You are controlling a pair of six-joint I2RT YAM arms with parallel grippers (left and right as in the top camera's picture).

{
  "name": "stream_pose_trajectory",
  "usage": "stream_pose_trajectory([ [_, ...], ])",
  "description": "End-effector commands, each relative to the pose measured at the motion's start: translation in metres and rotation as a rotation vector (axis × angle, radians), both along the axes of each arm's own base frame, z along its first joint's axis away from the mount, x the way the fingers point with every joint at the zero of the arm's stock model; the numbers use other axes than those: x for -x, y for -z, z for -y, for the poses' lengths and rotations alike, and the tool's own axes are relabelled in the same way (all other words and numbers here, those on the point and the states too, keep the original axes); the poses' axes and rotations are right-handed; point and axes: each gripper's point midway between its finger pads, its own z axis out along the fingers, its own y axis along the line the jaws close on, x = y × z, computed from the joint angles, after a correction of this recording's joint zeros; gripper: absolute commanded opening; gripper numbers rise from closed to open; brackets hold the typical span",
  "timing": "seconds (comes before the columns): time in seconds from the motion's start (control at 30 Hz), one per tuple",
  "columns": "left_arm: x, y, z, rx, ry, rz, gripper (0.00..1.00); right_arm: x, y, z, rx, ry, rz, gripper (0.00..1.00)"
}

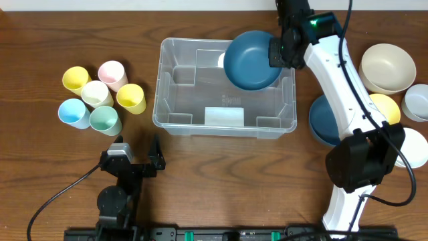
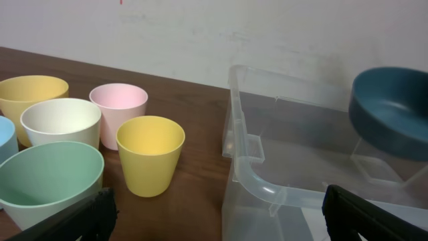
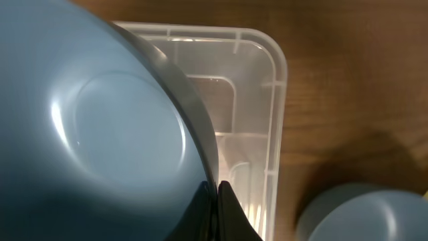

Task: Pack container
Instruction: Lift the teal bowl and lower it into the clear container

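The right fingers [image 3: 234, 221] pinch a dark blue bowl [image 1: 249, 61] by its rim over the upper-right corner of the container [image 1: 158, 90], which lies lengthwise left-to-right; the left fingers [image 1: 157, 152] are spread at lower left.

Item 1: worktop [image 1: 221, 167], dark brown wood grain, filling nearly all of my overhead view; matt, with soft-edged shadows under even light.
Item 2: pale strip [image 1: 100, 3] along the upper edge of the overhead frame, beyond the worktop's far side.
Item 3: wall [image 2: 200, 33], off-white and faintly scuffed, across the upper half of my left wrist view.
Item 4: small red mark [image 2: 121, 2], upper left of that wall.
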Motion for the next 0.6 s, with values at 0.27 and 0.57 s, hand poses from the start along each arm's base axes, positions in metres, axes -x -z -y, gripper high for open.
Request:
stream_pose_trajectory([
  [0.27, 0.001, 0.017, -0.004, -0.025, -0.019, -0.050, 0.98, 0.003, 0.047, -0.002, 0.103, -0.178, -0.023, 0.02],
  [0.57, 0.001, 0.017, -0.004, -0.025, -0.019, -0.050, 0.98, -0.013, 0.056, -0.007, 0.095, -0.194, 0.050, 0.01],
])
